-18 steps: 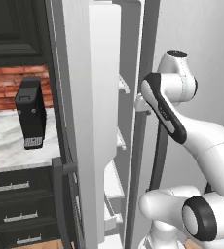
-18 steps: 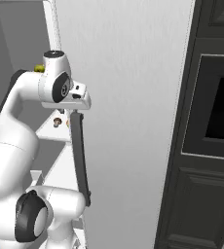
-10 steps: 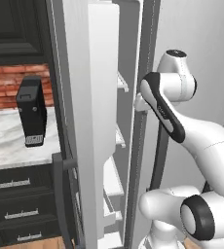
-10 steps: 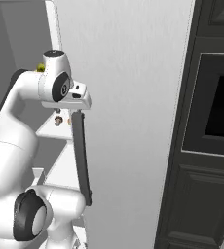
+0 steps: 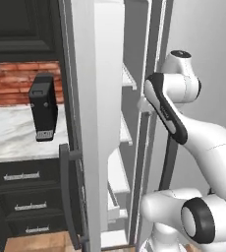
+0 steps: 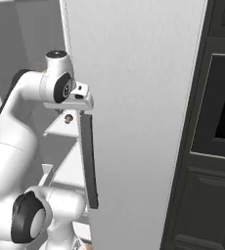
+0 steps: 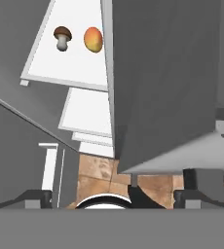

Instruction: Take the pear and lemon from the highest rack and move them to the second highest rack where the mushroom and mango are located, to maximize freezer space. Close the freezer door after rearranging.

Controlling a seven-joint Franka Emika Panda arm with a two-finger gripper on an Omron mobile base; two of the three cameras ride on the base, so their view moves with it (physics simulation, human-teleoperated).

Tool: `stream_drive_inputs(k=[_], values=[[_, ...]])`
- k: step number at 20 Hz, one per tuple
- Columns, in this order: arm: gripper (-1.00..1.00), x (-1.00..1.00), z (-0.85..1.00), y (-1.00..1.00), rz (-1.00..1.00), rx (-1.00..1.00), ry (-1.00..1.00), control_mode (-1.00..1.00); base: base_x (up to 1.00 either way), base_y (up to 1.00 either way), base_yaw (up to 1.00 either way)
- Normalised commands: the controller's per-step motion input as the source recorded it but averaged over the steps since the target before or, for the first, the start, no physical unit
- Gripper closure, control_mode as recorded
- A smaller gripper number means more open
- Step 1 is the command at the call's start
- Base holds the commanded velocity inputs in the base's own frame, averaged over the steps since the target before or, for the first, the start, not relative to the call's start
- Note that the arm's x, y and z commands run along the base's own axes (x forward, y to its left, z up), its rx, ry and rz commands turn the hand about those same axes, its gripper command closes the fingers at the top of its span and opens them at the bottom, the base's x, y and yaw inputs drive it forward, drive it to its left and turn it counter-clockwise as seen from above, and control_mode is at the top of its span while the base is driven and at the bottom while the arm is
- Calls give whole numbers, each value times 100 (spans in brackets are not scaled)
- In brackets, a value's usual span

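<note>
Mango (image 7: 93, 40), small, rounded and orange-yellow, sits beside the mushroom (image 7: 62, 37) on a white shelf (image 7: 80, 68); tool's state unclear.

left base view: from behind-left, close on the freezer door (image 5: 93, 123) edge, facing forward past counter (image 5: 14, 133) and coffee machine (image 5: 43, 107) | right base view: from behind-right, near the freezer (image 6: 134, 97) outer wall (oven (image 6: 222, 112) beside) | hand view: looking down shelves at mushroom (image 7: 62, 37) and mango (image 7: 93, 39) | shared: arm, freezer
</note>
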Motion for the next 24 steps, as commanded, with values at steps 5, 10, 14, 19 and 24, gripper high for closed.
stream_drive_inputs(k=[5, 10, 14, 19, 24], values=[[-100, 0, 0, 0, 0, 0, 0, 100, -1, 44, 32], [-100, 0, 0, 0, 0, 0, 0, 100, 0, 41, 28], [-100, 0, 0, 0, 0, 0, 0, 100, 0, 26, 19], [-100, 0, 0, 0, 0, 0, 0, 100, 0, -21, 0], [-100, 0, 0, 0, 0, 0, 0, 100, 14, -44, 0]])
